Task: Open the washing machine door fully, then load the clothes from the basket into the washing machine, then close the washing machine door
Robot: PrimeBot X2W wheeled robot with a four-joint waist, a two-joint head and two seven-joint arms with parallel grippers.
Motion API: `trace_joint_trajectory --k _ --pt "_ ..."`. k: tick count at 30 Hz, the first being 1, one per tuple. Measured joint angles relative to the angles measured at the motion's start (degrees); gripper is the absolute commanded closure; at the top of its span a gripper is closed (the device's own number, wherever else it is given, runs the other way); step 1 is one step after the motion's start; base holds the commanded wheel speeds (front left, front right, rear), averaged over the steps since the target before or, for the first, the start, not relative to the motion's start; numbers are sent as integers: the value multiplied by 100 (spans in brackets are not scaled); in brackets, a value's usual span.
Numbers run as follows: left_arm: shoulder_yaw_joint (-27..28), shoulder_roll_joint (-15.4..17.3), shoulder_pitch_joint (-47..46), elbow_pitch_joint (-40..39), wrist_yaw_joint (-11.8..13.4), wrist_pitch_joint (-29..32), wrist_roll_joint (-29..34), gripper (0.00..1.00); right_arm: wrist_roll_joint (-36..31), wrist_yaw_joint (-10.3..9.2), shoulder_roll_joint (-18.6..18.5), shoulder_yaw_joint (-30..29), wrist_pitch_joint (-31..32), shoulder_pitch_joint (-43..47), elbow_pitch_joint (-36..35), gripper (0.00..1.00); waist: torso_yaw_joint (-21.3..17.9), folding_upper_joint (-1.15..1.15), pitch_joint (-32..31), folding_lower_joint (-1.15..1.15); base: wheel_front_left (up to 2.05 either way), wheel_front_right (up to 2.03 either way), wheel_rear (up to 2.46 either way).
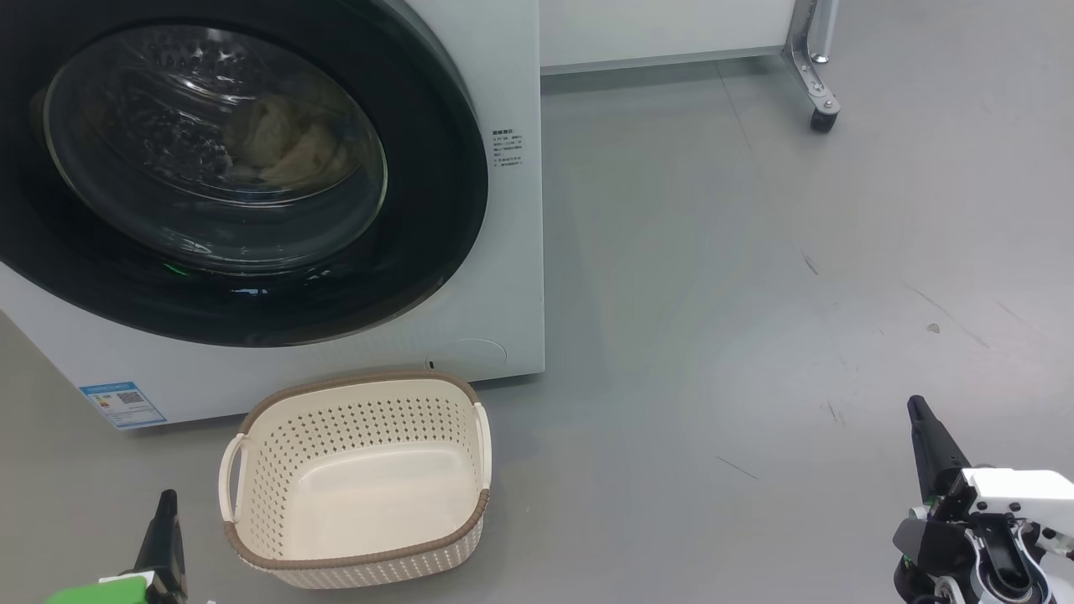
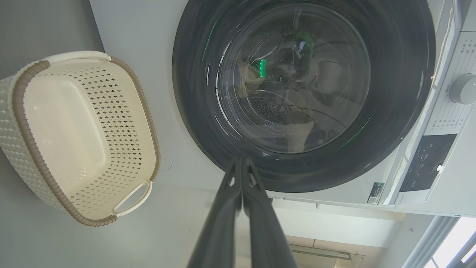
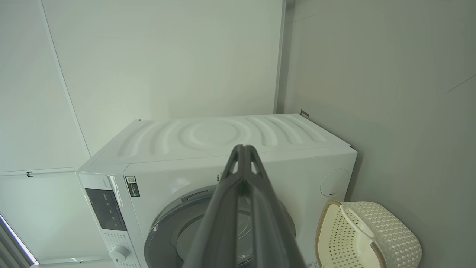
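Note:
The white washing machine (image 1: pixel 512 277) stands at the upper left, and its round black-rimmed door (image 1: pixel 403 243) lies flat against the front, closed. Through the glass I see pale yellow clothes (image 1: pixel 289 143) inside the drum. The cream basket (image 1: pixel 357 478) sits on the floor just before the machine with nothing in it. My left gripper (image 1: pixel 166 503) is at the bottom left, beside the basket, fingers together and holding nothing. My right gripper (image 1: pixel 919 411) is low at the right, well away from the machine, also shut on nothing. In the left wrist view the fingers (image 2: pixel 241 163) point at the door (image 2: pixel 401 111).
Grey floor (image 1: pixel 755 294) stretches to the right of the machine. A white panel on a metal leg with a black caster (image 1: pixel 822 117) stands at the back right. The machine's control panel and dial (image 2: pixel 463 88) appear in the left wrist view.

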Motion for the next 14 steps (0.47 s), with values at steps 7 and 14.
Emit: trace_joint_trajectory --k 7,14 --pt "-1 0 0 -3 0 -1 0 100 0 0 9 -4 1 -7 12 100 0 0 0 0 0 0 0" --pt "-2 -1 0 -4 0 -1 0 100 0 0 14 -8 1 -8 15 100 0 0 0 0 0 0 0"
